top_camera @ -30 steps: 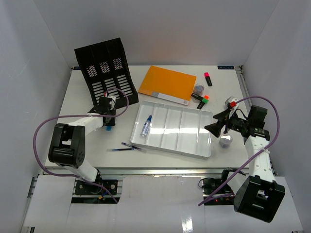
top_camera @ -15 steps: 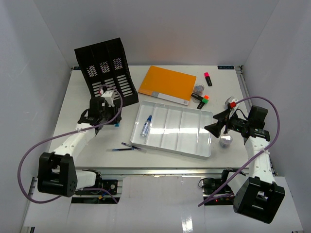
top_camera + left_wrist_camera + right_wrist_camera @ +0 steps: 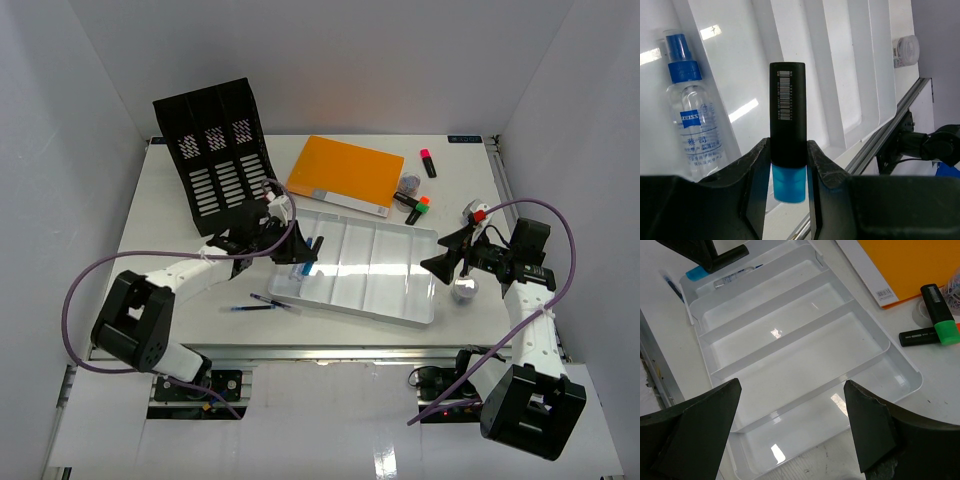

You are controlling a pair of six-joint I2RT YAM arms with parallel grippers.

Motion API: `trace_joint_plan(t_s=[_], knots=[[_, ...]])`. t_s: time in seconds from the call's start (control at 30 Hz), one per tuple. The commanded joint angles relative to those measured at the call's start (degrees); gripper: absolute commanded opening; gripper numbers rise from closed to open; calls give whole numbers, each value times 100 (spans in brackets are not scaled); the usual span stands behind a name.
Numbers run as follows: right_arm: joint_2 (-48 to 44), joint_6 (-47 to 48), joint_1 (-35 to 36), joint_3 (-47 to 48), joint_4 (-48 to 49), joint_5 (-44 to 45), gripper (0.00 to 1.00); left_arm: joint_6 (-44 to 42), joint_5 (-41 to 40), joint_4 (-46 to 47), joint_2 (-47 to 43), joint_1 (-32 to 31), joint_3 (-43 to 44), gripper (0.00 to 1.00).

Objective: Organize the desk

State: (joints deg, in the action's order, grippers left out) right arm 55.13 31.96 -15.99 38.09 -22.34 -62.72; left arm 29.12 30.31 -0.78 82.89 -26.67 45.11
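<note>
The large white flat desk (image 3: 170, 290) spans the view beneath both arms. Above it, the left gripper (image 3: 788, 155) is clamped on a black highlighter with a blue cap (image 3: 787, 100), held over the left end of a white compartmented plastic tray (image 3: 385, 272). A clear blue-topped spray bottle (image 3: 690, 125) lies in that tray's leftmost compartment. The right gripper (image 3: 447, 252) hovers by the tray's right edge, fingers spread wide.

The spray bottle (image 3: 690, 135) bears a blue label reading ZEISS; the black highlighter (image 3: 787, 120) carries a barcode.
</note>
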Motion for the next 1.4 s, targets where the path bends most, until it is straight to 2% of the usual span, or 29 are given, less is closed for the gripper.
trace_joint_plan(t_s=[0.0,0.13,0.2,0.3,0.5,0.67,0.83,0.97,1.03,1.17,1.37], knots=[[28,77,26,94,19,0,90,122,-494,279,369,-376,523,14],[50,103,17,91,21,77,90,86,-931,130,780,-567,703,20],[50,130,17,71,34,159,90,93,-1013,116,902,-635,791,28],[56,181,22,53,80,308,90,65,-1116,113,1076,-722,886,48],[303,372,73,213,-9,664,90,-124,-1099,-186,1193,-770,1193,61],[852,775,191,1015,-376,1058,90,-723,-1063,-696,1078,-772,1670,76],[1908,864,1024,2002,-445,2465,92,-1916,-836,-1125,781,-761,2140,82],[2694,818,1909,2539,-266,3717,92,-2869,-1452,-1059,336,-761,1893,83],[3483,794,2029,3167,-402,3961,93,-3148,-1851,-845,34,-761,1423,87],[4635,832,2056,4216,-712,4447,94,-3475,-2145,-341,-631,-761,807,94],[5445,943,2065,5029,-1099,4580,99,-3591,-2497,-335,-965,-761,689,96]])
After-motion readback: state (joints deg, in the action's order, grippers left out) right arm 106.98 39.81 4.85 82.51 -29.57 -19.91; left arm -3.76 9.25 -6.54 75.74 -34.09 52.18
